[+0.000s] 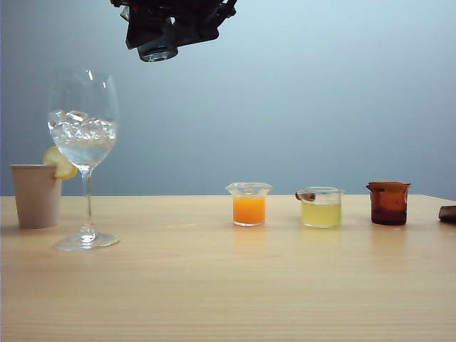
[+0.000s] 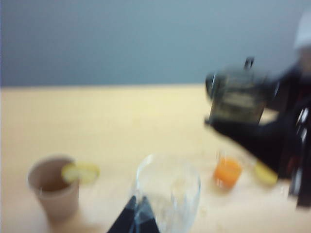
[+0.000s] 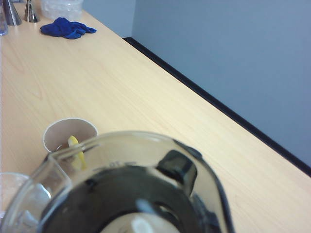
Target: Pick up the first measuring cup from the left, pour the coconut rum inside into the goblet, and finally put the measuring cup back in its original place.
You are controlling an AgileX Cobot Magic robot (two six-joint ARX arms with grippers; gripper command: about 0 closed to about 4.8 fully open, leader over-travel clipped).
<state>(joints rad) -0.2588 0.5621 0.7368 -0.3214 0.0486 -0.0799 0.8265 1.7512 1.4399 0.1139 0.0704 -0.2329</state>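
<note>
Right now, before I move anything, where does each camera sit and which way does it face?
Exterior: low at the table's near edge, facing the wall; sees the goblet, paper cup and orange cup; a dark arm part shows at the top.
Left wrist: higher than the goblet, looking across to the wall; the left gripper is on the near side of the goblet, the right gripper holds the measuring cup aloft.
Right wrist: looks down into the held measuring cup; table beyond.
Shared: the paper cup is in all three.

A staged lab drinks bench: bare wooden table [image 1: 214,285], plain grey-blue backdrop [image 1: 299,92], small cups of coloured liquids [image 1: 249,204].
</note>
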